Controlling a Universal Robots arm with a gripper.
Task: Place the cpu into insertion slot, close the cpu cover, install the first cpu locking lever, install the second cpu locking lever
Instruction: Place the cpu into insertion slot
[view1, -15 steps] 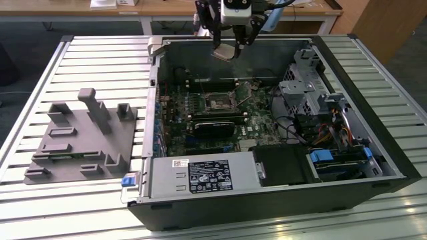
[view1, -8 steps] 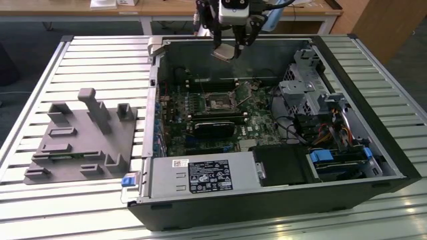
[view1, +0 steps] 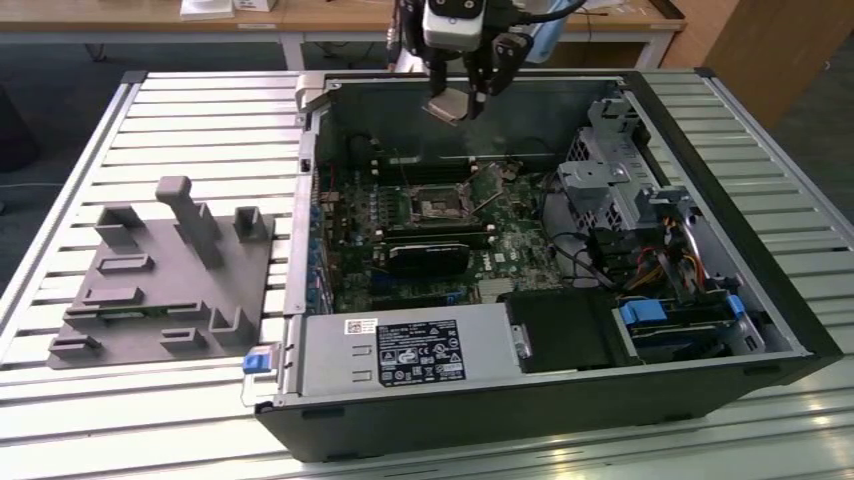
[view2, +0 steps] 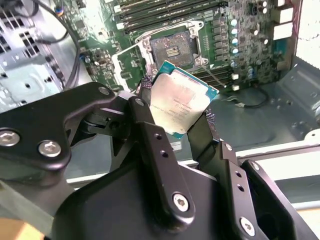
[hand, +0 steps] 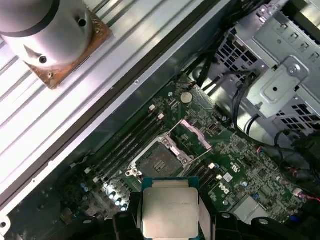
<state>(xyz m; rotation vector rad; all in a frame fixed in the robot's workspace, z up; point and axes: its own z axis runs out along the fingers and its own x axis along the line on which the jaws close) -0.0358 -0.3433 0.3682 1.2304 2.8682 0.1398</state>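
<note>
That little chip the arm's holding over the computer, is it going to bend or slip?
Probably stiff: the chip looks like a flat metal-topped plate, held straight by two edges between the jaws. Its smooth top may be slippery. Likely light, being thin and small.

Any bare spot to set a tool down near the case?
Free: slatted table beyond the grey fixture, exterior view's left, and the strip along the case's near side. Crowded: inside the case, boards and cables.

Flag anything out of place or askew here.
Nothing damaged or spilled. The cpu hangs tilted in the tool above the case, clear of the open insertion slot, whose cpu cover stands raised.
</note>
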